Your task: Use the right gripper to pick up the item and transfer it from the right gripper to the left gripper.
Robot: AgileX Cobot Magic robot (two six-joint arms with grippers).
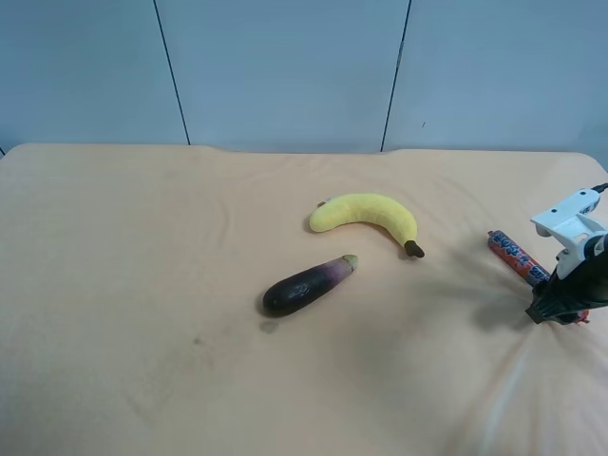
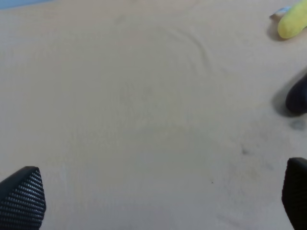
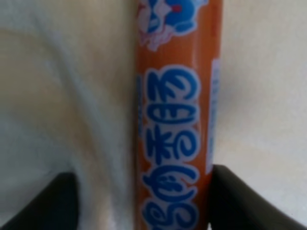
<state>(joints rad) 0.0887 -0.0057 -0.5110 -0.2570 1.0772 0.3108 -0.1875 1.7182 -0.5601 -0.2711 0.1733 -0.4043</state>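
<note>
**Inspector:** Report the item's material and form.

**Arm:** The item [image 1: 518,258] is a slim, round stick in a glossy red-orange wrapper, printed with rounded blue characters outlined in white. It lies flat on the peach tablecloth [image 1: 142,285], near the edge at the exterior high view's right, well apart from the plush banana [image 1: 366,213] and the eggplant [image 1: 306,286]. The banana is soft, yellow and curved with a brown tip. The eggplant is smooth, dark purple, paling toward its stem. The cloth is matt and puckers into folds around my right gripper.

**Inspector:** State of your right gripper?

**Arm:** My right gripper [image 3: 143,196] is down at cloth level, straddling the stick's nearer end. One of the smooth black fingers [image 3: 240,201] sits against the wrapper. The other stands off with a strip of cloth showing between, so I record the jaws as parted around the stick, not clamped. The white housing [image 1: 570,217] tilts above the claw, and the arm reaches in from the view's right edge.

**Inspector:** And the left?

**Arm:** My left gripper [image 2: 158,201] hangs over bare cloth, spread wide and holding nothing. Its ribbed black fingertips [image 2: 24,196] sit far apart.
</note>
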